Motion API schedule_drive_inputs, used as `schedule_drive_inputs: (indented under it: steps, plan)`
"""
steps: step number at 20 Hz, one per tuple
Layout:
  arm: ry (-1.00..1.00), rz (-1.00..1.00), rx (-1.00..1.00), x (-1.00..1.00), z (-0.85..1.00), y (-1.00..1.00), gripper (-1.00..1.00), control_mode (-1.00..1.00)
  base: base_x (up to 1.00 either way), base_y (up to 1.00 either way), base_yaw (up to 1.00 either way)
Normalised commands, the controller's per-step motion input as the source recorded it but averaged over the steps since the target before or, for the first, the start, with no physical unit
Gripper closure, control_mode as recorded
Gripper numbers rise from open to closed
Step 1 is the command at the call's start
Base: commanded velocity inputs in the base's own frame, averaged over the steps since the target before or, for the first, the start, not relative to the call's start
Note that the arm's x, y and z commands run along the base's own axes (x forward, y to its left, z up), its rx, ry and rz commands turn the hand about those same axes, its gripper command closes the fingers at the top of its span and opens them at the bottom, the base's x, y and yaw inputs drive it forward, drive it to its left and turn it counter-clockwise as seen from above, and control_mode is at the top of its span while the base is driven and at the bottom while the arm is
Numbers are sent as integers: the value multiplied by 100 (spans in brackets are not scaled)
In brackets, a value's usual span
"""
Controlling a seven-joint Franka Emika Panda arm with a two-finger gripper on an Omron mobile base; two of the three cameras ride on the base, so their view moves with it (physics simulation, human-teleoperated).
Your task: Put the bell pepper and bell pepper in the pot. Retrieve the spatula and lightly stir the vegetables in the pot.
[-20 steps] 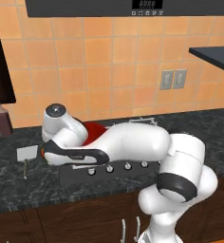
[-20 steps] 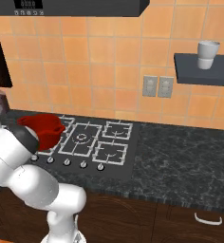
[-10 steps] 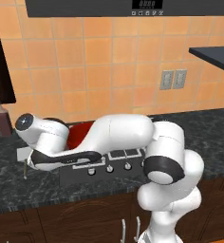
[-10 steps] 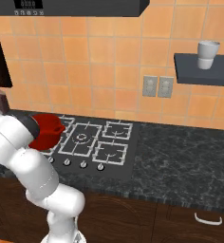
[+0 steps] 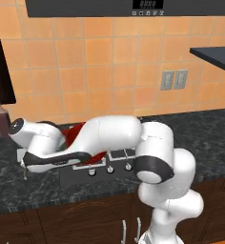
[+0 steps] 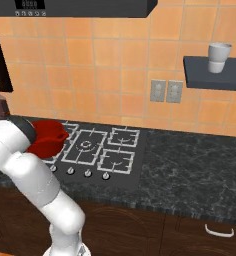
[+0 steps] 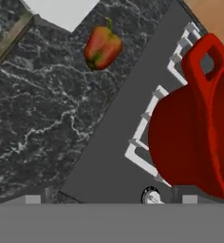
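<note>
So, left base view: arm stretched low and leftward across the front of the cooktop (image 5: 97, 164), wrist end over the dark counter (image 5: 19, 190) at far left. Red pot (image 5: 75, 133) mostly hidden behind the forearm, on the left front burner. A thin stick pokes down by the wrist, likely the spatula handle (image 5: 25, 170), can't confirm. Brown bottle (image 5: 2, 121) against the wall beyond.

Right base view: pot (image 6: 49, 137) on the near-left burner, one loop handle facing the camera, the arm's elbow crossing in front of it. Mug (image 6: 219, 57) on the wall shelf, irrelevant.

Hand view: bell pepper (image 7: 102, 47) lies on the counter well ahead of the pincer, up-left of centre, stem pointing away and its length roughly along the view's vertical. Pale spatula (image 7: 61, 10) blade just beyond it at the top edge, near but apart. Pot (image 7: 199, 137) sits right, close alongside. Fingertips hardly show; jaws spread fully apart, holding and touching nothing. Next reach is probably forward and slightly left to the pepper.
</note>
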Motion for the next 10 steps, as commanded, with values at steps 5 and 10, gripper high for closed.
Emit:
schedule_drive_inputs:
  steps: [5,10]
  plan:
    - [0,-29,0,32,-11,0,-100,-100,0,0,0]
    - [0,-23,1,43,-11,0,-100,-100,0,0,0]
